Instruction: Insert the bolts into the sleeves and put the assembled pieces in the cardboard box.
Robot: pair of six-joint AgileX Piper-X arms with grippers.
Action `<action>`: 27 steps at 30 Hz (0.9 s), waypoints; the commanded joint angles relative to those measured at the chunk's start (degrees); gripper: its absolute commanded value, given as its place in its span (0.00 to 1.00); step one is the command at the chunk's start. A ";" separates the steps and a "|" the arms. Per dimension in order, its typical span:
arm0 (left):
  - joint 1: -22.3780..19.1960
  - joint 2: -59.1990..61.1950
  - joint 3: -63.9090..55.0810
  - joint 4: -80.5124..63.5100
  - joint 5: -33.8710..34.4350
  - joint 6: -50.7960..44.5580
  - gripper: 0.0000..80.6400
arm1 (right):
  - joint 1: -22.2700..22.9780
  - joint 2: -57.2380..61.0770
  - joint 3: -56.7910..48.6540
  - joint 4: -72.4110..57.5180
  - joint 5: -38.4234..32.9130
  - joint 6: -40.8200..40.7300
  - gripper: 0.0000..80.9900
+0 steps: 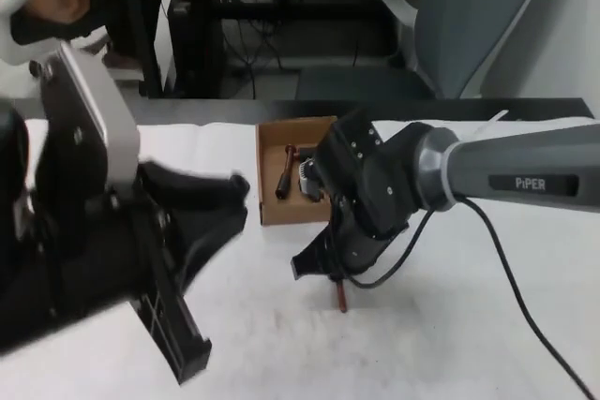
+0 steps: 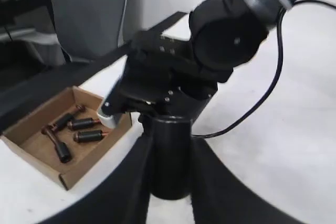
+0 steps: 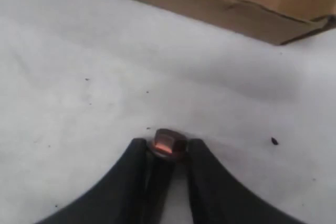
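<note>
My left gripper (image 2: 170, 142) is shut on a black sleeve (image 2: 170, 161), held upright above the white bench. My right gripper (image 3: 167, 146) is shut on a copper bolt (image 3: 167, 141), whose hexagonal head shows between the fingers. In the high view the right gripper (image 1: 323, 267) hangs low just in front of the cardboard box (image 1: 269, 213), and the bolt (image 1: 340, 297) points down at the bench from it. The cardboard box (image 2: 31, 148) holds four assembled pieces (image 2: 86, 136). The left gripper (image 1: 230, 192) sits left of the box.
A white cloth (image 1: 450, 325) covers the bench, with free room at the right and front. The left arm's bulk (image 1: 94, 231) fills the near left. A grey chair (image 1: 469, 16) stands behind the bench. The box's near wall (image 3: 220, 11) is close beyond the right gripper.
</note>
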 commanded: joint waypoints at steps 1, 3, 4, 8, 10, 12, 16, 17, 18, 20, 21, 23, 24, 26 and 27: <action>-1.47 -0.18 6.64 -11.10 -0.15 -6.94 0.02 | 1.29 -5.43 0.95 -2.59 1.62 -1.99 0.01; -2.54 -0.18 11.24 -19.87 -2.23 -12.83 0.02 | 1.74 -10.24 2.36 -4.37 1.62 -1.95 0.01; -3.20 -0.18 14.09 -24.21 -4.08 -15.31 0.02 | 1.72 -12.80 3.69 -5.44 1.62 -1.95 0.01; -6.24 -0.18 20.90 -37.55 -12.24 -19.53 0.02 | 1.83 -22.83 10.73 -12.76 1.40 -2.05 0.01; -7.83 0.08 22.43 -41.50 -15.25 -19.27 0.02 | 2.39 -27.52 15.40 -18.64 0.39 -2.05 0.01; -9.03 1.11 23.07 -43.15 -16.17 -19.28 0.02 | 3.51 -32.37 20.87 -25.89 -0.97 -2.05 0.01; -10.76 6.03 22.89 -45.35 -16.80 -19.28 0.02 | 6.76 -37.96 28.93 -40.13 -2.56 0.39 0.01; -10.75 7.40 22.89 -47.39 -16.40 -19.71 0.02 | 7.50 -38.59 30.27 -42.92 -2.56 0.67 0.01; -10.75 9.52 22.89 -49.82 -16.36 -20.34 0.02 | 8.23 -38.86 31.43 -45.86 -2.56 0.65 0.01; -10.75 12.78 22.89 -53.73 -16.36 -21.11 0.02 | 9.36 -38.93 32.68 -50.27 -2.44 1.01 0.01; -10.75 14.17 22.89 -55.46 -16.36 -22.02 0.02 | 9.87 -38.93 32.96 -53.12 -2.36 0.99 0.01; -10.75 17.50 22.89 -58.22 -16.34 -23.04 0.02 | 10.44 -38.93 32.97 -55.50 -2.40 1.31 0.01; -10.75 18.94 22.89 -59.73 -16.14 -23.12 0.02 | 10.59 -38.93 32.97 -56.01 -2.77 1.74 0.01; -10.75 21.18 22.89 -62.95 -15.01 -23.10 0.02 | 10.76 -38.93 32.97 -55.61 -3.66 2.48 0.01; -10.75 22.26 22.89 -64.84 -14.66 -23.42 0.02 | 10.87 -38.93 32.97 -55.60 -4.51 2.82 0.01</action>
